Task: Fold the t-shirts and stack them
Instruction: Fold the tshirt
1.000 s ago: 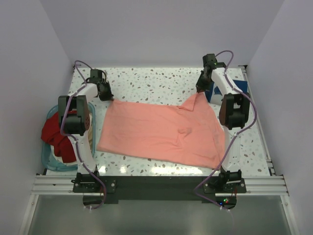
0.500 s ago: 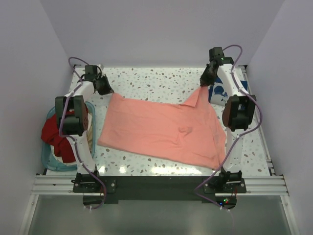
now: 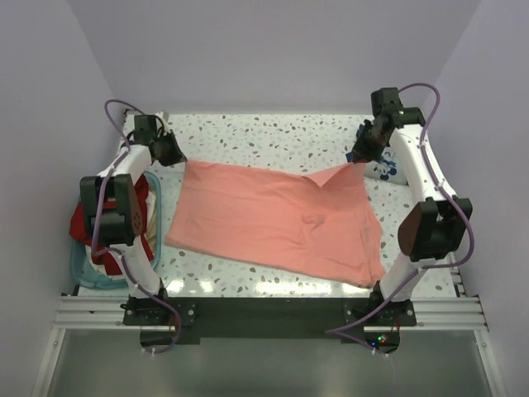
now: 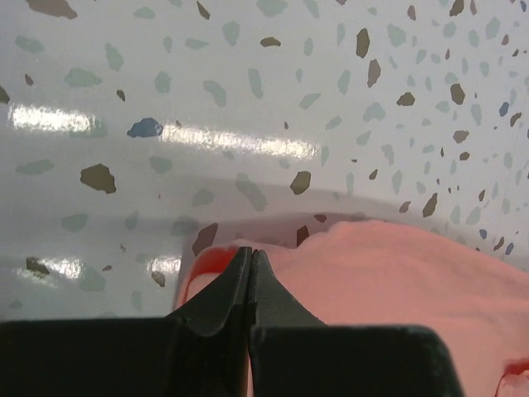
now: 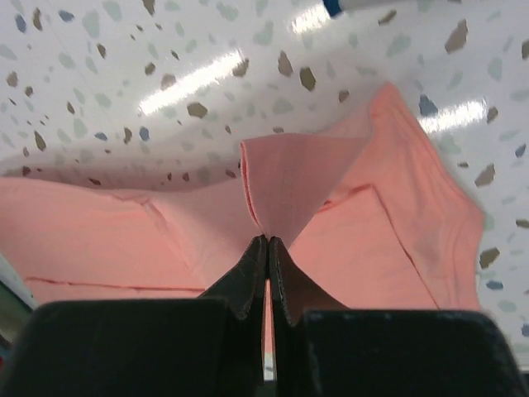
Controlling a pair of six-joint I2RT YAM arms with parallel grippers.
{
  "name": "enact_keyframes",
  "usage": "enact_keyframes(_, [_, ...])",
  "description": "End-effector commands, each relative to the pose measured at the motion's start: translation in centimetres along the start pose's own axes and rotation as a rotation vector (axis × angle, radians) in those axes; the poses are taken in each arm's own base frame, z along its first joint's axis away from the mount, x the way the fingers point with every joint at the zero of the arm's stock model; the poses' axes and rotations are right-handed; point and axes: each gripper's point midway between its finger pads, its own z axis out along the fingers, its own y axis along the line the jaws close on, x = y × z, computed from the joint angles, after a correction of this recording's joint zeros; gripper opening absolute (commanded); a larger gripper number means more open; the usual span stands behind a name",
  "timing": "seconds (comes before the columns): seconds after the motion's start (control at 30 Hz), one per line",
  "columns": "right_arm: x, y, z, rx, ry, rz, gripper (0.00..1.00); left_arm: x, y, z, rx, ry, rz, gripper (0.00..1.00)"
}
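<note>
Left claw [image 4: 250, 258]: fingers pressed together with no gap, clenched on the far-left corner of the plain salmon-pink cotton t-shirt [image 3: 273, 219]. In the left wrist view the pink cloth bunches right at the fingertips and is lifted clear of the tabletop.

Right claw [image 5: 269, 242]: clenched on the shirt's far-right corner. In the right wrist view a pointed fold of cloth rises from the fingertips, lifted clear of the layer below.

Shirt position: spread across the middle of the white speckled terrazzo tabletop [image 3: 264, 132], mostly flat. The far edge is stretched between the two claws. The near edge lies loose towards the arm bases, its right corner nearest to them. A small wrinkle sits right of centre, and one diagonal crease runs from the right claw into the body of the shirt.

Other items: a teal plastic basket [image 3: 78, 266] stands beside the left arm at the tabletop's left edge. It holds a crumpled dark red shirt [image 3: 83, 222] over a bit of cream cloth [image 3: 106, 263]. A navy blue cloth with white print [image 3: 385, 170] lies just beyond the right claw, near the far-right corner. Its shape is partly hidden by the arm.
</note>
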Motion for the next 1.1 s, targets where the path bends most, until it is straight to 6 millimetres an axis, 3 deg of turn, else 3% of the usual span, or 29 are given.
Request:
enact_keyframes(0.0, [2.8,-1.8,-2.5,0.016,0.035,-0.004,0.00,-0.7,0.6,-2.3,-0.043,-0.044,0.028,0.00])
enact_keyframes(0.23, [8.3,-4.1,-4.2,0.020,0.133,0.026,0.00,1.4,2.2,-4.3,-0.147,-0.009,0.023,0.00])
enact_keyframes(0.43, [11.6,-6.2,-5.4,0.043,0.168,0.048,0.00,2.9,4.0,-6.1,-0.243,0.005,0.025,0.00])
enact_keyframes(0.7, [14.5,-7.6,-6.4,0.047,0.196,0.081,0.00,5.0,5.4,-7.2,-0.315,0.051,0.026,0.00])
enact_keyframes(1.07, [18.0,-8.7,-6.1,0.064,0.250,0.082,0.00,5.6,5.8,-8.6,-0.356,0.052,0.031,0.00])
